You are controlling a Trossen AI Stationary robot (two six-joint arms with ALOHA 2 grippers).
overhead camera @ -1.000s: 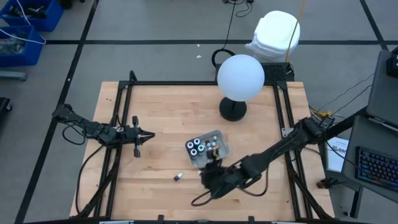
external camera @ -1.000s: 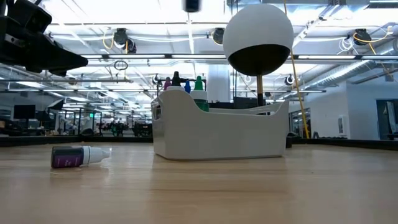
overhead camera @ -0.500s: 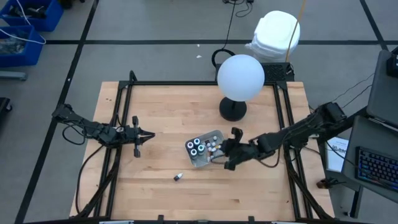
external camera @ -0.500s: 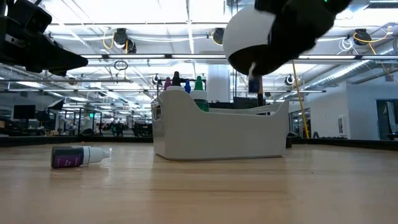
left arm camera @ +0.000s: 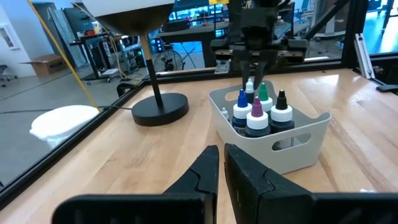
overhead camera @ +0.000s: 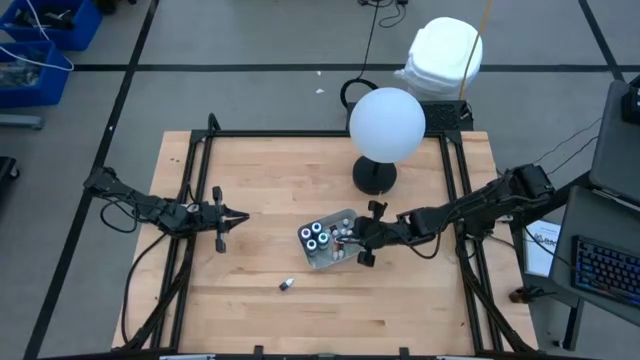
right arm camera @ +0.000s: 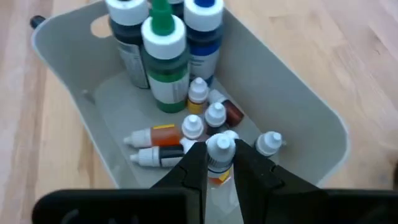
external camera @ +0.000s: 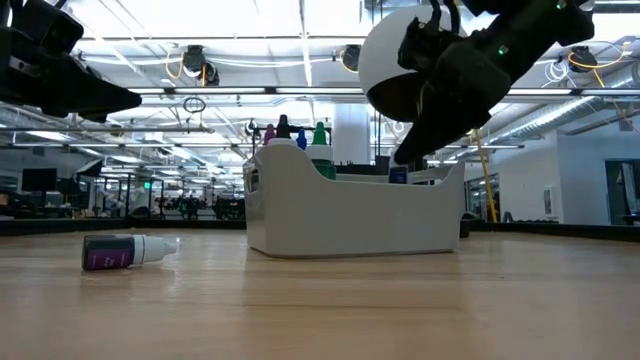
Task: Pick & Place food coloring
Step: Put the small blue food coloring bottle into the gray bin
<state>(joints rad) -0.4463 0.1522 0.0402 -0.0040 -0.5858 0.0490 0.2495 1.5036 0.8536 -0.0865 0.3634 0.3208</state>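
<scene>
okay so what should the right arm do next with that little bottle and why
Probably lower a touch and open. The right gripper holds a small bottle directly above the gray bin, where other small bottles already lie, so releasing there should drop it in.

A light wooden bench (overhead camera: 270, 180) is filling the middle of the high view. A white bin (overhead camera: 331, 240) is sitting near its centre, a lamp's black round base (overhead camera: 374, 177) is standing toward the upper right, and one small bottle (overhead camera: 286, 285) is lying on its side lower left of the bin.

2 dark arms, black cables
</scene>
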